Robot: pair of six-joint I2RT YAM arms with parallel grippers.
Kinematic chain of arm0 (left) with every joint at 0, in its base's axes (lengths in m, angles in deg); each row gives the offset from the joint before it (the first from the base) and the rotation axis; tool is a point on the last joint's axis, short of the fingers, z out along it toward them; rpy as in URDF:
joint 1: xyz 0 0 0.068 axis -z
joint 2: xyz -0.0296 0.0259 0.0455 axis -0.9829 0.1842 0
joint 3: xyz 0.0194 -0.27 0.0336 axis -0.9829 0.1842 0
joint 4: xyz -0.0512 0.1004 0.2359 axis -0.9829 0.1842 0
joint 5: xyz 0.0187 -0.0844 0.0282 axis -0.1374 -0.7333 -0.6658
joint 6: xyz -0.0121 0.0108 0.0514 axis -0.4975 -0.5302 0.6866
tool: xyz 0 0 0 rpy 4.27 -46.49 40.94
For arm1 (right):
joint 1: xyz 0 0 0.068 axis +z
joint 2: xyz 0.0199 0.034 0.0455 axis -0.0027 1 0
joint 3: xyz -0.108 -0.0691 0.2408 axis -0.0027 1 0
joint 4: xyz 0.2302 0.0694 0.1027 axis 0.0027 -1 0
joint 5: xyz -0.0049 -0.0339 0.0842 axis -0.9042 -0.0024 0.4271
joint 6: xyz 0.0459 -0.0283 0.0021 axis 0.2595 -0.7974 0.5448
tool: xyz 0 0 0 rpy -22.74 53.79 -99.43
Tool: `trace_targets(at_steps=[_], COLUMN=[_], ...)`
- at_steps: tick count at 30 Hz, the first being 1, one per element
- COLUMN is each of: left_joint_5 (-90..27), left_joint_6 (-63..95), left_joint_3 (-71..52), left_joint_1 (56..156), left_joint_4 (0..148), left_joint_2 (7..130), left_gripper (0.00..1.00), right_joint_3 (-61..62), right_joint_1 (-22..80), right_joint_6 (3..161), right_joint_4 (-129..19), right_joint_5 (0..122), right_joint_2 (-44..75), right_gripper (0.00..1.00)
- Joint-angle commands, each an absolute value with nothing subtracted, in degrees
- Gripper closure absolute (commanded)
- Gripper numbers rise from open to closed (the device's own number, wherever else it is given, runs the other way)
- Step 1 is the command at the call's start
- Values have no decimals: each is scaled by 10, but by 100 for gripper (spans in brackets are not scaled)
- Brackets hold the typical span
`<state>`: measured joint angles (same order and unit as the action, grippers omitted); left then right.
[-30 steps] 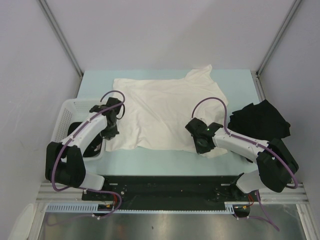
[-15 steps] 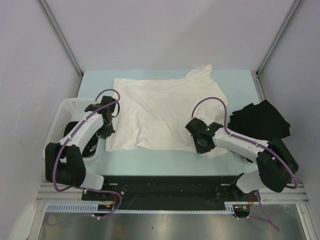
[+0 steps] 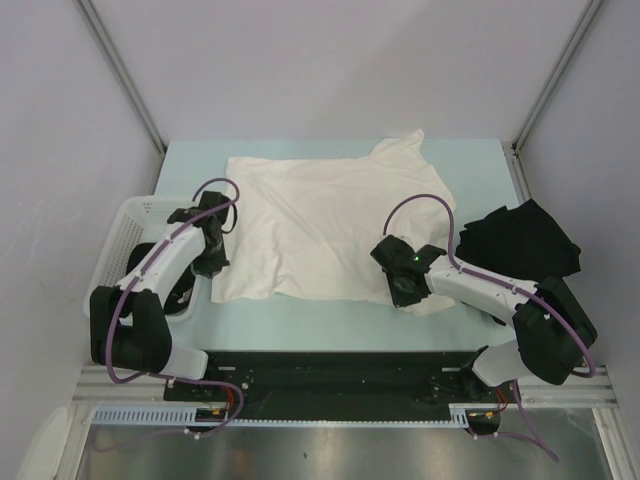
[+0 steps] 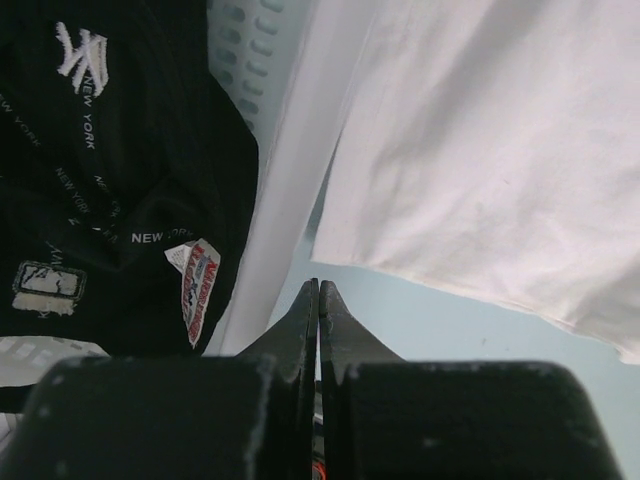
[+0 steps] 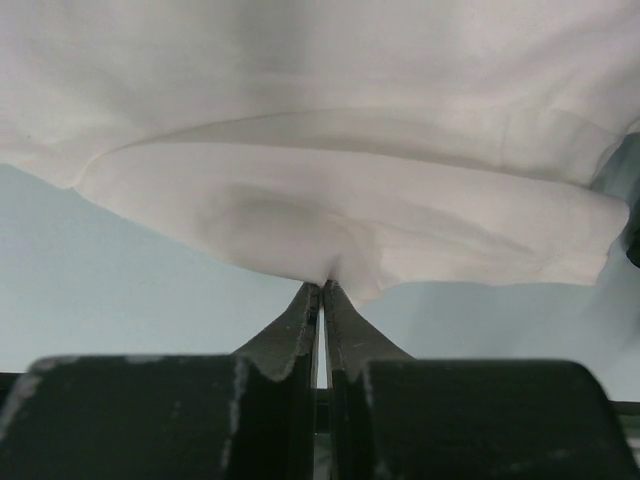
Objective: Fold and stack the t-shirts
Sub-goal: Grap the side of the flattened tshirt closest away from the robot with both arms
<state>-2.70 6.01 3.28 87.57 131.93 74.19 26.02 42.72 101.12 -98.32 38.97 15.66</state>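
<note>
— Where is the cream-white t-shirt (image 3: pixel 320 215) lying?
— It is lying spread out across the middle of the table (image 3: pixel 330 320), reaching toward the far edge. The right claw (image 5: pixel 322 292) is pinching a small fold of its near hem, close to the cloth's near-right corner.
— And the left claw (image 4: pixel 318 295)?
— Its jaws are pressing together on nothing. It is hanging by the rim of the white mesh basket (image 4: pixel 285 190) at the table's left edge, just beside the shirt's near-left corner.
— Any other shirts?
— A black New York t-shirt (image 4: pixel 100 200) is sitting inside the basket. Another black t-shirt (image 3: pixel 520 245) is lying crumpled at the right edge.
</note>
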Motion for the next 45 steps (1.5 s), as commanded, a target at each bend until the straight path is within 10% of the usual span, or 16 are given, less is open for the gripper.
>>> trace_targets(at_steps=[1,31,45], left_joint_5=[-60,-20,-22], left_joint_6=[87,53,57], left_joint_3=[39,39,30], left_joint_1=[873,958,970], left_joint_4=[1313,1383,1354], left_joint_2=[726,835,853], left_gripper=[100,100,81], right_joint_3=[240,240,240], right_joint_1=[424,416,398], right_joint_6=[1023,1040,1013], right_joint_4=[-967,-943,-932], right_joint_5=[394,406,416], right_joint_2=[158,168,165], right_gripper=[93,93,93])
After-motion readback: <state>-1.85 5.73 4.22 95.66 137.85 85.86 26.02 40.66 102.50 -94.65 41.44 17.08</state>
